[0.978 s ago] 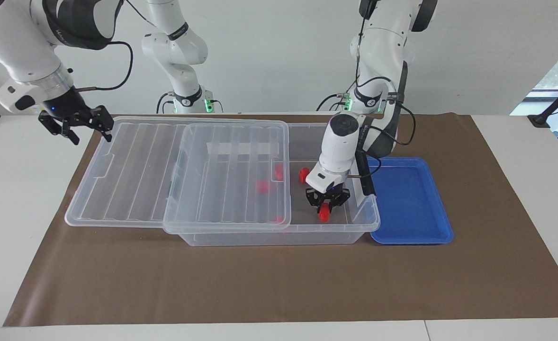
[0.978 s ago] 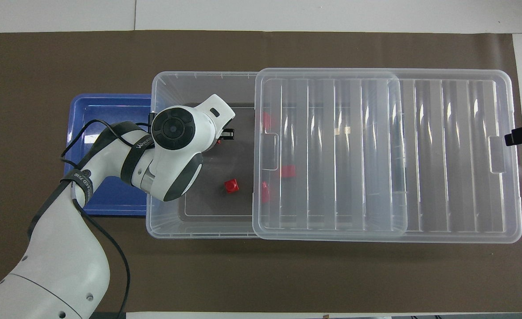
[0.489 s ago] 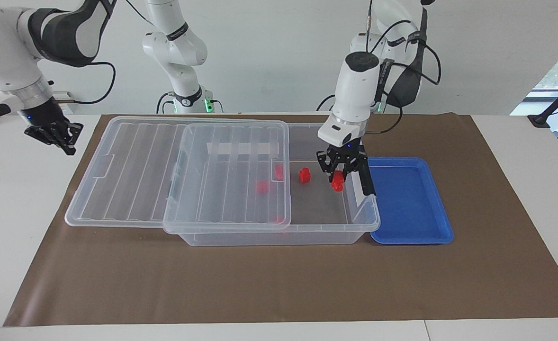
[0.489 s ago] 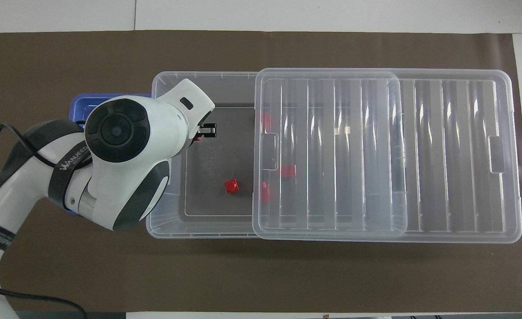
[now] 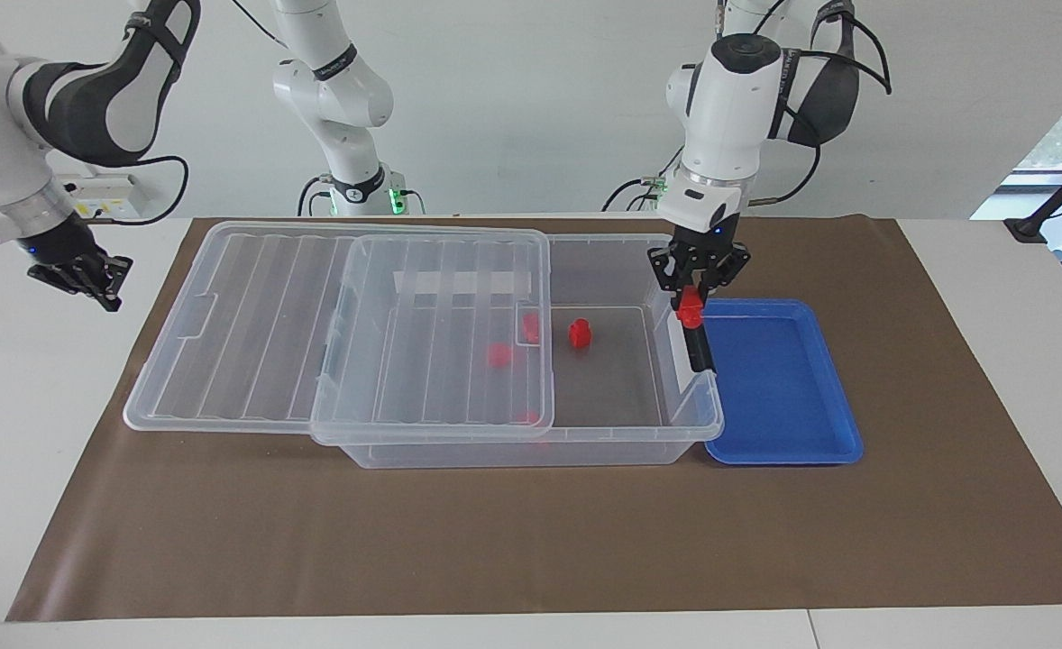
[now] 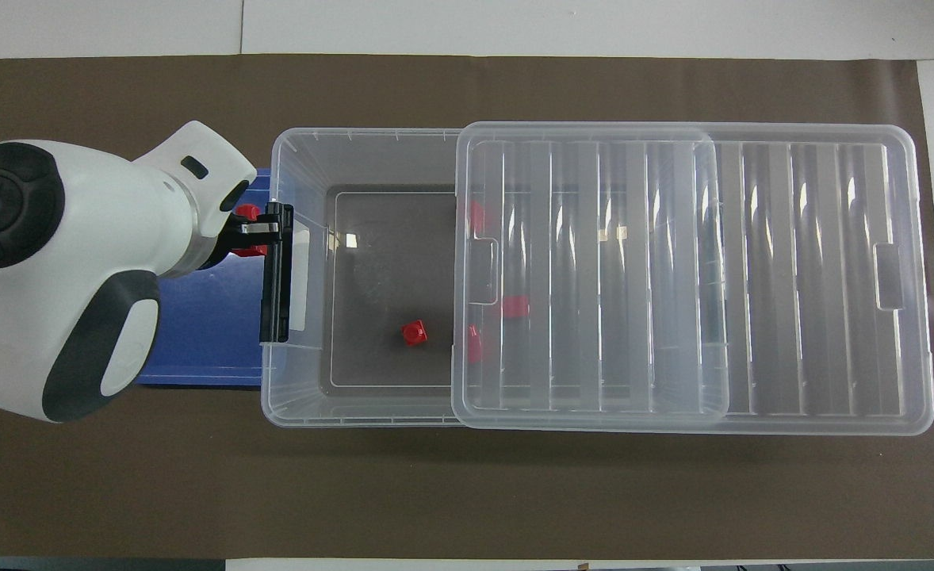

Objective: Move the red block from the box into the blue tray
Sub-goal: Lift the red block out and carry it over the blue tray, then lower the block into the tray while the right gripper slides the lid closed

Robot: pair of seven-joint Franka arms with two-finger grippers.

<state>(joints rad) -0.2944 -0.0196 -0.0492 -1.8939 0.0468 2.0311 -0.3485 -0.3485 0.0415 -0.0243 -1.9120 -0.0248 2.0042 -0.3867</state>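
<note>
Facing view: left gripper point(image 5: 699, 287) up out of box point(image 5: 531, 442), pinching block point(image 5: 691, 306), now over tray point(image 5: 842, 433) edge; drop next.

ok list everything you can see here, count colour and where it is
held red block: one, bright red, in the left gripper, up in the air about over the box's end wall beside the blue tray
red blocks in the box: four, red; one on the uncovered floor, three seen through the lid
box: one, clear plastic, mid-table, with a black end latch
lid: one, clear ribbed, slid toward the right arm's end, half covering the box
blue tray: one, bright blue, beside the box at the left arm's end
brown mat: one, under everything
left gripper: shut on the held block
right gripper: shut, moving down off the mat's edge at the right arm's end
</note>
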